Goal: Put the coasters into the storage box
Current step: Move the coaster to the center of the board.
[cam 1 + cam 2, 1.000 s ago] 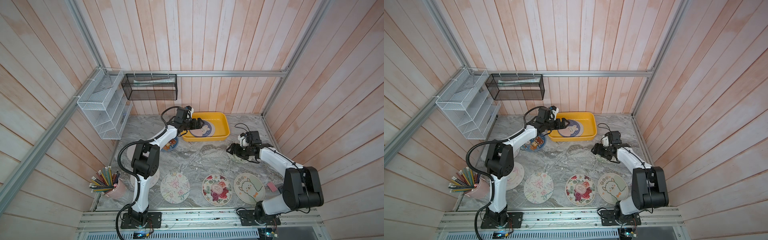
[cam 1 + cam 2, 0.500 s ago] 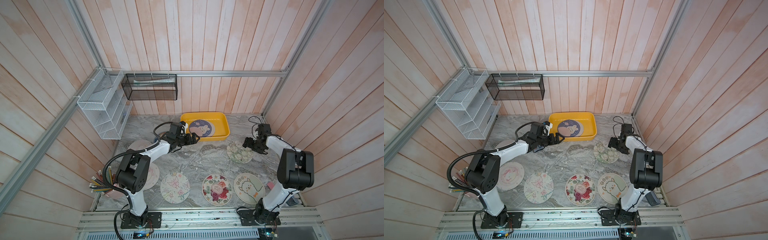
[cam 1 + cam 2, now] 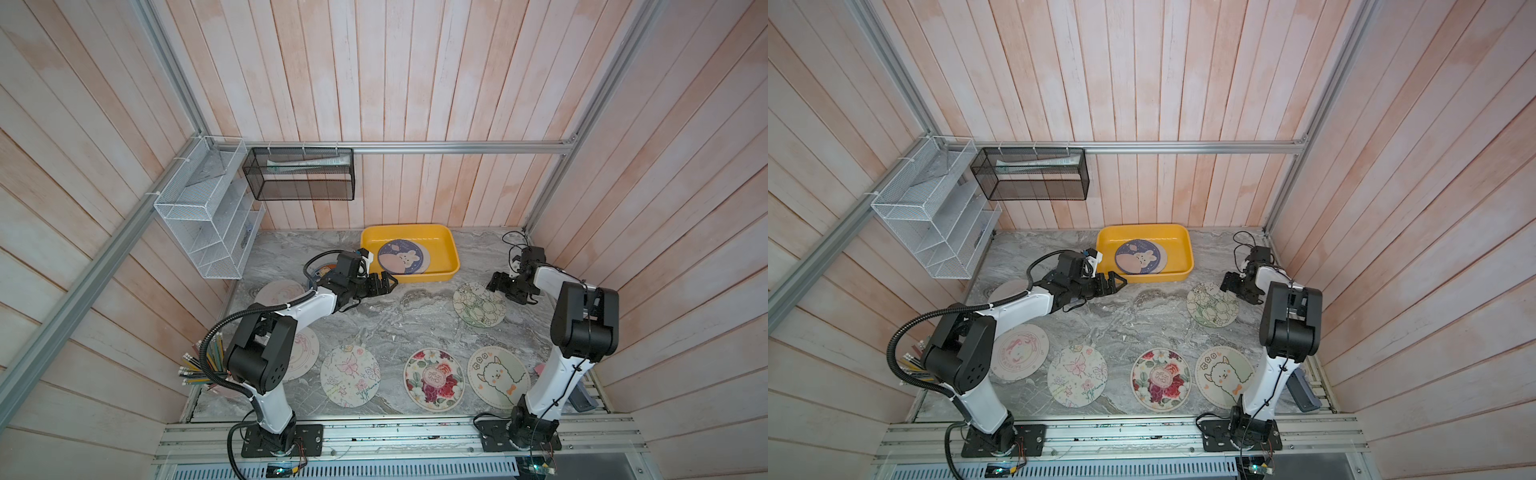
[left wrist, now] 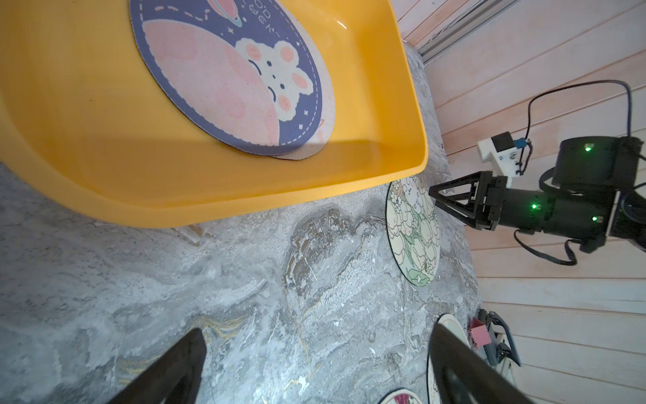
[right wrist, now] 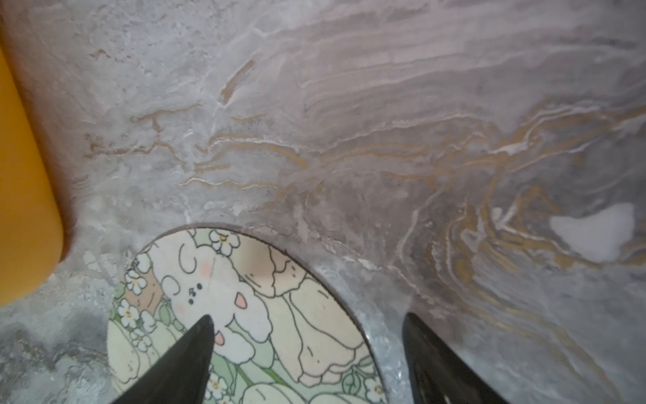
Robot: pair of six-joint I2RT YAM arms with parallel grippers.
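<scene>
The right gripper (image 3: 496, 289), jaws spread and empty, hovers over the tulip coaster (image 3: 478, 305) at the table's (image 3: 395, 316) 3 o'clock, the left gripper (image 3: 386, 282) likewise released, while two coasters (image 3: 401, 257) lie in the storage box (image 3: 453, 253) at 12 o'clock and roughly seven wait outside.

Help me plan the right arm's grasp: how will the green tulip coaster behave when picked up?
The green tulip coaster lies flush on the table, so its thin edge probably offers little to pinch. It looks light and may slide when nudged. Being flat, it is unlikely to roll; stiffness cannot be told.
</scene>
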